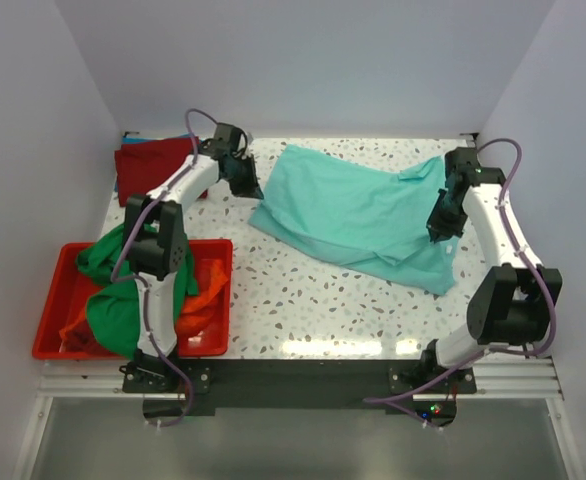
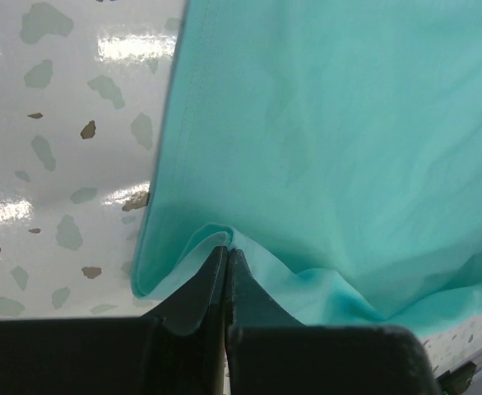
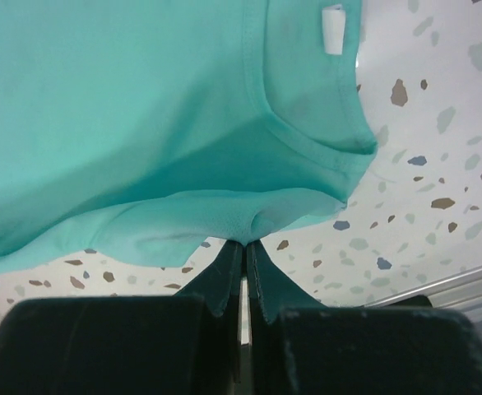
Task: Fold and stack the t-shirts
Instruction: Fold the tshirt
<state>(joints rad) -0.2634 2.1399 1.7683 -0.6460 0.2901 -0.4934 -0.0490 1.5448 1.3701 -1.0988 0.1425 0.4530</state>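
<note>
- The teal t-shirt (image 1: 358, 215) lies spread over the far half of the table (image 1: 313, 310). Its long axis runs left to right, slanting nearer toward the right edge.
- Its collar end points to the right edge and its hem end to the left.
- The left gripper (image 2: 226, 257) is pressed together, pinching a fold at the shirt's left end.
- The right gripper (image 3: 245, 247) is pressed together on cloth just beside the collar.
- A dark red t-shirt (image 1: 153, 165) lies at the far left corner.
- A green t-shirt (image 1: 123, 300) and an orange t-shirt (image 1: 205, 290) are heaped in the red bin (image 1: 48, 330) at the near left corner.
</note>
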